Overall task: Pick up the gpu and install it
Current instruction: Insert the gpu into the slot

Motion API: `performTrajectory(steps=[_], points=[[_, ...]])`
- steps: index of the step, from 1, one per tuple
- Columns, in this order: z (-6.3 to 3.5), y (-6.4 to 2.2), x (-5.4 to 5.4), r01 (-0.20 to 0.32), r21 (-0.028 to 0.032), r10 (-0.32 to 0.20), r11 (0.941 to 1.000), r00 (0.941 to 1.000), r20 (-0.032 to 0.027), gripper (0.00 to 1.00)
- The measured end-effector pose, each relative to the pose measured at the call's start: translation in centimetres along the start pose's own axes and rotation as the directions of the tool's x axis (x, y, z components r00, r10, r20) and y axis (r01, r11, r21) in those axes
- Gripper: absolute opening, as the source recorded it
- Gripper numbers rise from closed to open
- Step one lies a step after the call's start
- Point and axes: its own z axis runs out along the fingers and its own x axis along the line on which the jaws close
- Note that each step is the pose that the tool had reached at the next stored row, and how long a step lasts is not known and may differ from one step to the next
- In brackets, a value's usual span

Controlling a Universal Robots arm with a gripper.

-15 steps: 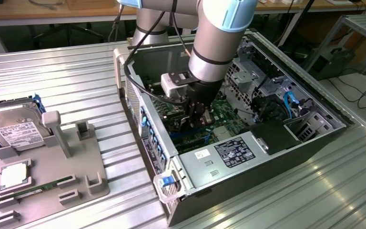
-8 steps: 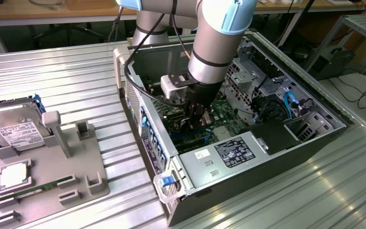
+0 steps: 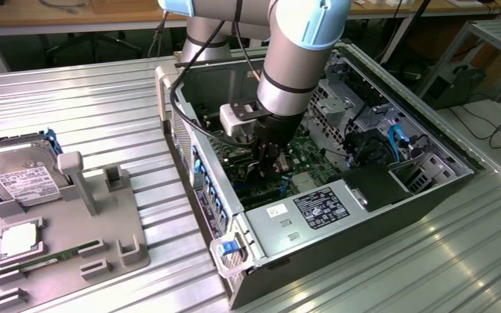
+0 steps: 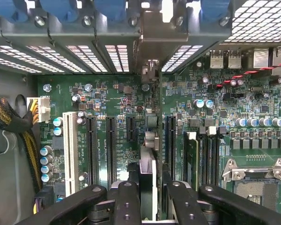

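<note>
The claw point(image 4: 147, 194) was down inside the open case point(image 3: 425, 202), closed on the gpu point(image 4: 147, 154), which it held edge-on over the motherboard point(image 4: 117, 98). In the wrist view the card ran as a thin dark blade from between the fingers point(image 4: 124, 201) up toward the rear wall, its bracket point(image 4: 150, 72) near the slotted back panel. It stood between two long black slots point(image 4: 170, 145), and whether its lower edge had entered a slot at all could not be told.

The main risk, as I judged it, was misalignment: if the card sat a little to one side of its slot, pressing down would drive its edge onto the board or the slot wall, not into the contacts. A slight tilt along its length could seat one end and leave the other proud. The bracket could also catch on the back panel. A green memory stick point(image 4: 192, 159) stood just beside, close enough for a finger to knock. On the bench point(image 3: 76, 104) a grey tray point(image 3: 111, 241) with a hard drive point(image 3: 20, 176) lay well apart.
</note>
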Motion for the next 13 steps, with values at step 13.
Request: performTrajectory(steps=[13], points=[[0.29,0.00,0.02,0.000,-0.0004,0.000,1.0000,1.0000,0.0002,0.27]])
